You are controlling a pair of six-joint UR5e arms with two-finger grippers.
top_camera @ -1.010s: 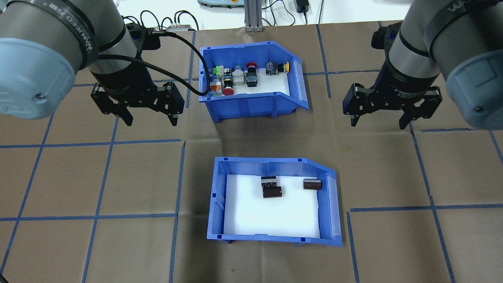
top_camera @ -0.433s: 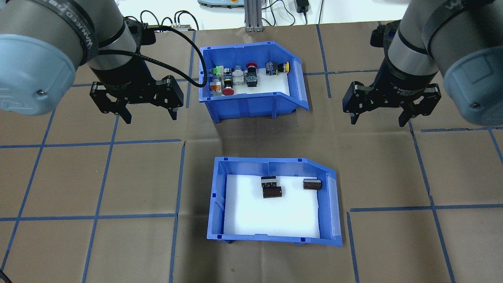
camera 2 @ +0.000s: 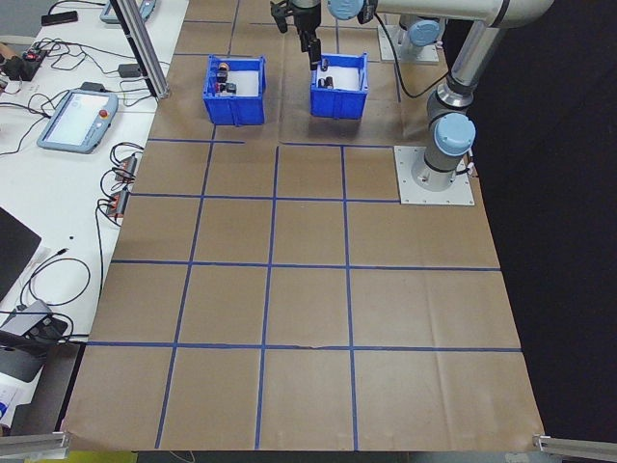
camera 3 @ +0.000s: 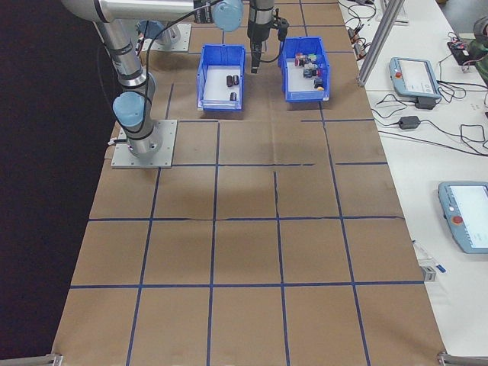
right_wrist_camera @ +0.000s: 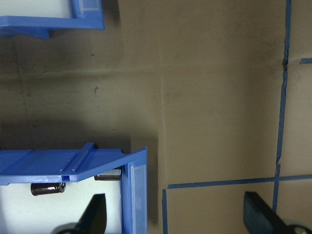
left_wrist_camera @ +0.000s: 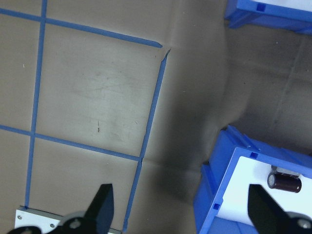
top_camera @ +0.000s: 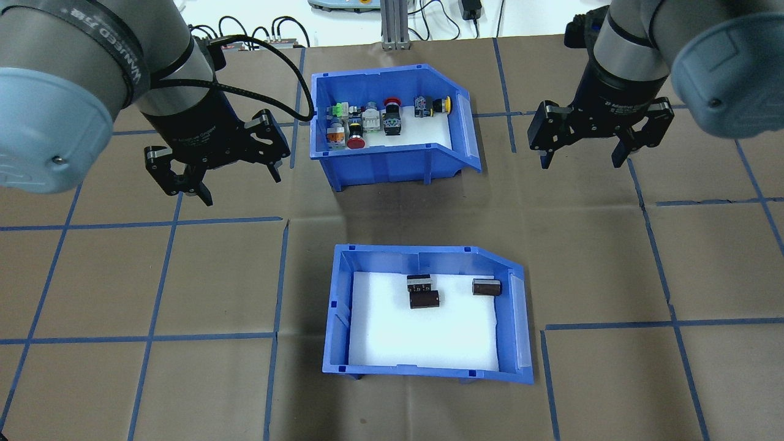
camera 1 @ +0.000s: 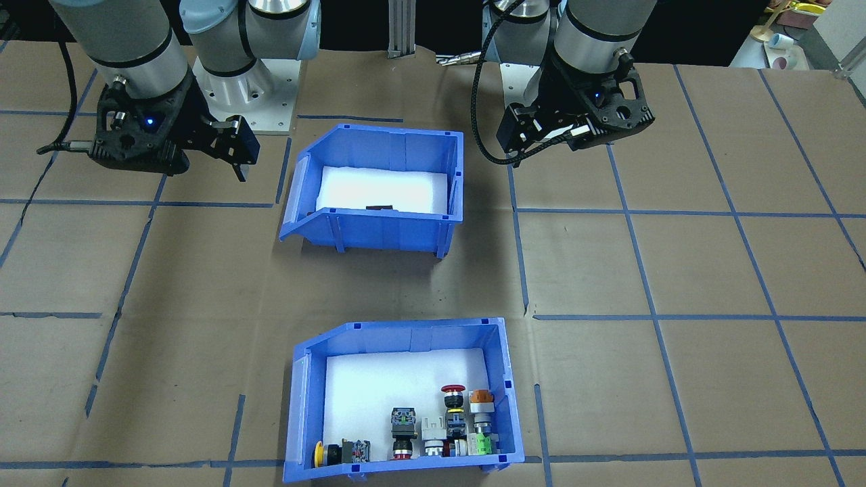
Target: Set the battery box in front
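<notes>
the battery box (top_camera: 429,318) sits on the paper-covered table (top_camera: 153,282) close to my base, its three dark cylinders (top_camera: 424,299) lying loose on the white foam toward the far wall, two together and one nearer the sloped mouth. the other bin (top_camera: 392,125), the one with the coloured switches, stands well apart from it on the operators' side, and both bins have their sloped mouths turned toward my right. i judge the task as barely begun, since the battery box is in the near spot and, if "front" means the operators' side, it is the switch bin that occupies it. my left gripper (top_camera: 211,177) hangs over bare table beside the switch bin, fingers spread wide and holding nothing; from its wrist camera i see the battery box's left corner (left_wrist_camera: 243,195) below and to one side, so i am not yet lined up on a wall. my right gripper (top_camera: 582,153) hovers on the other side of the switch bin, equally wide open and empty, with the sloped mouth of the battery box (right_wrist_camera: 73,195) in view beneath it. flanking like this gives me either side to grip from, i think, and a straight bin wall would offer my fingers a firmer edge than the sloped lip.
</notes>
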